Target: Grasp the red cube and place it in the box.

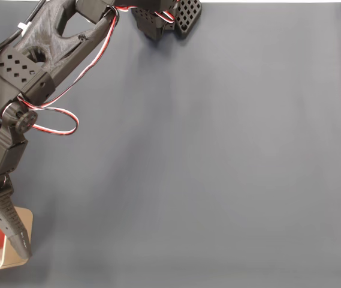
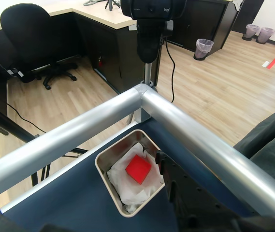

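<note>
In the wrist view the red cube [image 2: 138, 169] lies inside the box [image 2: 109, 151], which sits on the bench [image 2: 65, 203] close to the corner where two rails [image 2: 142, 94] meet. A claw finger [image 2: 176, 186] stands just right of the box. In the fixed view the box [image 1: 25, 219] is at the bench's [image 1: 218, 180] lower left corner, the claw's finger [image 1: 11, 225] overlapping it.
</note>
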`<state>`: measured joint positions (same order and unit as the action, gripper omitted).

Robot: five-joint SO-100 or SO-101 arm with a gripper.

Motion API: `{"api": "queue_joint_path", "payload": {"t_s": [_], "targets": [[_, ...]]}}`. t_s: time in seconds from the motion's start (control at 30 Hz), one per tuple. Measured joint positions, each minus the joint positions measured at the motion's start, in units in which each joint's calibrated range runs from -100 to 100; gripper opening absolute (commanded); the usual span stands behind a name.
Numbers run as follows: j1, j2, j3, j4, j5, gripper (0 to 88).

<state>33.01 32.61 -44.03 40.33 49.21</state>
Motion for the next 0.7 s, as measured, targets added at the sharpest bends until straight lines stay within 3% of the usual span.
{"api": "queue_joint_path", "payload": {"t_s": [0.7], "targets": [[0.00,0.00,0.00,0.00,-0.63,65.3]]}}
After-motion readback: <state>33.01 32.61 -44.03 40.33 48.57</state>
